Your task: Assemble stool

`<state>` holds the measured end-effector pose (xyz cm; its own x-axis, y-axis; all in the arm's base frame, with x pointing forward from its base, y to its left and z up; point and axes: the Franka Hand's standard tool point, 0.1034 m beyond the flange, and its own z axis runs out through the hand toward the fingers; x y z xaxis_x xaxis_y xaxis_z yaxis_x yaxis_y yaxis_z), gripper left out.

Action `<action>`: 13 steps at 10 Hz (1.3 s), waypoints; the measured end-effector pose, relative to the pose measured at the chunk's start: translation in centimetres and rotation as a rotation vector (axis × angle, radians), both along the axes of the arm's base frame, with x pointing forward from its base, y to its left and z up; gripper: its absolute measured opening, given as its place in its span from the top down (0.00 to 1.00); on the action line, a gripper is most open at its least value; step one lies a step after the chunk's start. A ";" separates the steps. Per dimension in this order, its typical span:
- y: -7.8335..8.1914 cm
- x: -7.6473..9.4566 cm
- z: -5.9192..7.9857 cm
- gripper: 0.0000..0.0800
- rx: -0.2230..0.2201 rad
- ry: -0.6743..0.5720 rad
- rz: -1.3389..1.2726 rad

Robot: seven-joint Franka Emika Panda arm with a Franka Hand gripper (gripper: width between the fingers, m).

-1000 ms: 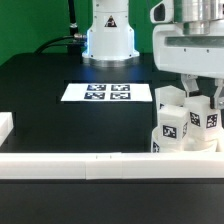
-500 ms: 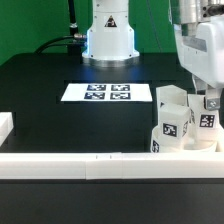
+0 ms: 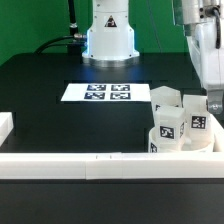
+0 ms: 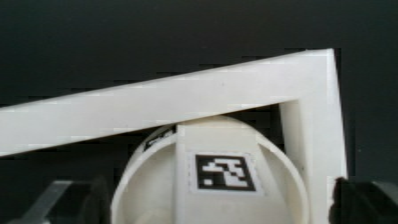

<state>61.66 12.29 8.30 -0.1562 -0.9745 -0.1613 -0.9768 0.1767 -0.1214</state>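
Along the near edge of the black table (image 3: 60, 110), white border rails (image 3: 70, 165) form a corner where the stool (image 3: 178, 128) sits at the exterior view's right, its tagged leg blocks (image 3: 168, 123) upright on the round seat (image 4: 205, 175). Above it, the gripper (image 3: 213, 100) appears to stand with jaws spread wide, grasping nothing, though its fingertips are poorly seen. Farther back lies the marker board (image 3: 97, 92), before the arm's white base (image 3: 108, 35).
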 end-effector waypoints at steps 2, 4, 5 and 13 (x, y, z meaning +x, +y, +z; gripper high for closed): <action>-0.1 0.7 2.2 0.20 0.012 -0.049 0.101; -0.1 0.9 2.7 0.19 -0.010 -0.085 0.253; -0.1 0.9 2.6 0.19 -0.024 -0.097 0.335; 1.1 1.1 3.7 0.19 -0.165 -0.074 1.208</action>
